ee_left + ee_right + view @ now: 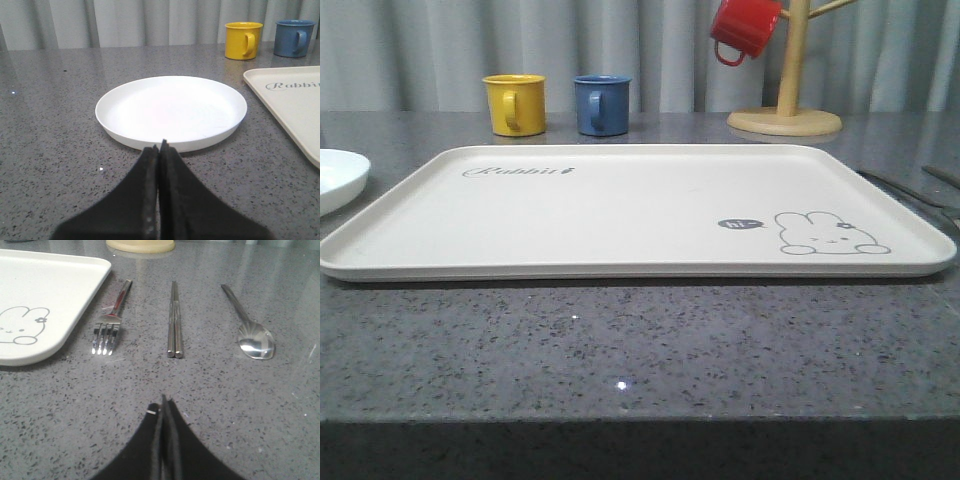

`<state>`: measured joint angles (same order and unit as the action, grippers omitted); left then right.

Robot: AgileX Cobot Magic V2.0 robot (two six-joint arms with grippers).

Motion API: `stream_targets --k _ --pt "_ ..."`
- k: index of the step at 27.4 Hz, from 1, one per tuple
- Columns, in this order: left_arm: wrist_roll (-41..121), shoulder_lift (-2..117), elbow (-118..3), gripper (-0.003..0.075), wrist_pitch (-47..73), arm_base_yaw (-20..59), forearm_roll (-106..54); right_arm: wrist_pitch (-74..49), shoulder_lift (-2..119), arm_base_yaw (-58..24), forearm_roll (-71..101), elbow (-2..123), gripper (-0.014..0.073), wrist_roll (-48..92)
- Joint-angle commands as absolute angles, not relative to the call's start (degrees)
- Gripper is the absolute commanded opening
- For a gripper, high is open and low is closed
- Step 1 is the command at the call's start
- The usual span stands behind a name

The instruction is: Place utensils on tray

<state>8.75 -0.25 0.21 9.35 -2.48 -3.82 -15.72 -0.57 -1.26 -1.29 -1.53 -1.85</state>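
Observation:
The cream tray (620,215) with its rabbit drawing lies bare in the middle of the table. Left of it sits the round white plate (172,111), its edge also at the front view's left border (338,178). My left gripper (159,148) is shut and empty, its tips just short of the plate's near rim. Right of the tray lie the fork (112,319), the pair of chopsticks (174,320) and the spoon (250,326), side by side on the grey stone. My right gripper (163,402) is shut on nothing, a short way before the chopsticks' ends.
A yellow mug (515,103) and a blue mug (601,104) stand behind the tray. At the back right a wooden mug stand (787,118) carries a red mug (743,28). The tray's corner (60,295) lies close beside the fork.

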Motion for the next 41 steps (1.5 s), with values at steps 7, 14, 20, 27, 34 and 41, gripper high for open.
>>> stream_targets --k 7,14,20,27,34,41 --pt "8.03 -1.64 0.27 -0.0018 4.56 -2.60 -4.42 -10.91 -1.66 -0.98 -1.37 -0.84 -0.0031 -1.38" --pt "8.03 -1.64 0.27 -0.0018 4.56 -2.60 -4.42 -10.47 -1.66 -0.98 -1.37 -0.84 -0.0031 -1.38" --pt "8.03 -1.64 0.27 -0.0018 4.46 -2.60 -4.42 -7.00 -1.66 -0.98 -1.37 -0.84 -0.0031 -1.38" --pt "8.03 -1.64 0.27 -0.0018 1.32 -2.60 -5.01 -2.94 -1.66 -0.98 -1.24 -0.84 -0.0031 -1.38" --pt "8.03 -1.53 -1.18 -0.0018 -12.16 -2.60 -5.36 3.86 -1.66 -0.98 -0.33 0.36 -0.0031 -1.38" --pt "8.03 1.17 -11.79 -0.0018 -6.15 -2.60 -5.36 -6.52 -0.46 -0.98 1.66 11.72 -0.0064 -1.38"
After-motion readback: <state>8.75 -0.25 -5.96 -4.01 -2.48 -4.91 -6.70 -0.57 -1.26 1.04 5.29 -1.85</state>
